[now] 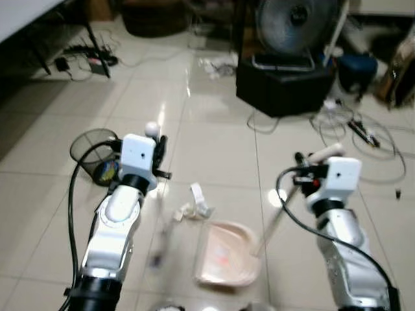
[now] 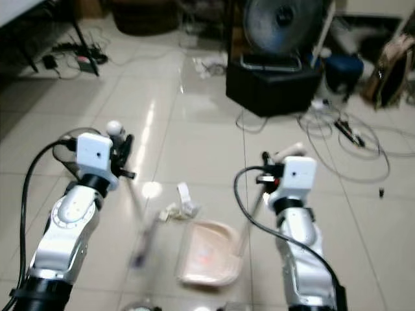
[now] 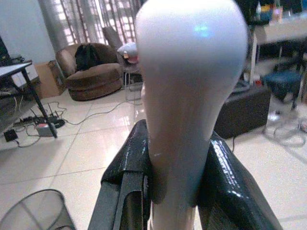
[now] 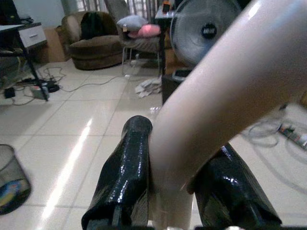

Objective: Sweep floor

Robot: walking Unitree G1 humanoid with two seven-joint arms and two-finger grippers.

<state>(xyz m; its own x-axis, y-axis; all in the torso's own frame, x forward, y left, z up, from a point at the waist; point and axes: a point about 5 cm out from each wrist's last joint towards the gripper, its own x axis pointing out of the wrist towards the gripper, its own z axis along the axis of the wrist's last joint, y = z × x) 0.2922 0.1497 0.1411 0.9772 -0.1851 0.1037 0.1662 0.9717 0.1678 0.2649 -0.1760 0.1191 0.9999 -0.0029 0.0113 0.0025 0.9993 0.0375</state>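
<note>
Two arms are up over a pale tiled floor (image 1: 214, 129), so going big to small. Back by the wall there's a black box (image 1: 282, 84) with a fan (image 1: 295, 23) on top, its top cut off by the frame edge, and loose cables (image 1: 363, 139) sprawl beside it. A mesh bin (image 1: 94, 152) stands behind the left arm, partly blocked by it; something colourful lies inside but I can't tell what.

Between the arms a pinkish dustpan (image 1: 224, 253) lies flat on the tiles. Its long handle (image 1: 272, 223) runs up to the right gripper (image 4: 172, 191), whose black fingers (image 4: 124, 167) are clamped on the cream handle top.

Left gripper (image 3: 175, 182) is squeezed tight around the broom handle (image 3: 184, 96), rounded white knob sticking out above the fingers (image 3: 127, 177). The broom (image 1: 159, 240) below is just a blur, with its head near the bottom edge hard to make out.

Crumpled white paper scraps (image 1: 194, 204) lie right at the dustpan's far lip; touching or not, can't say.
</note>
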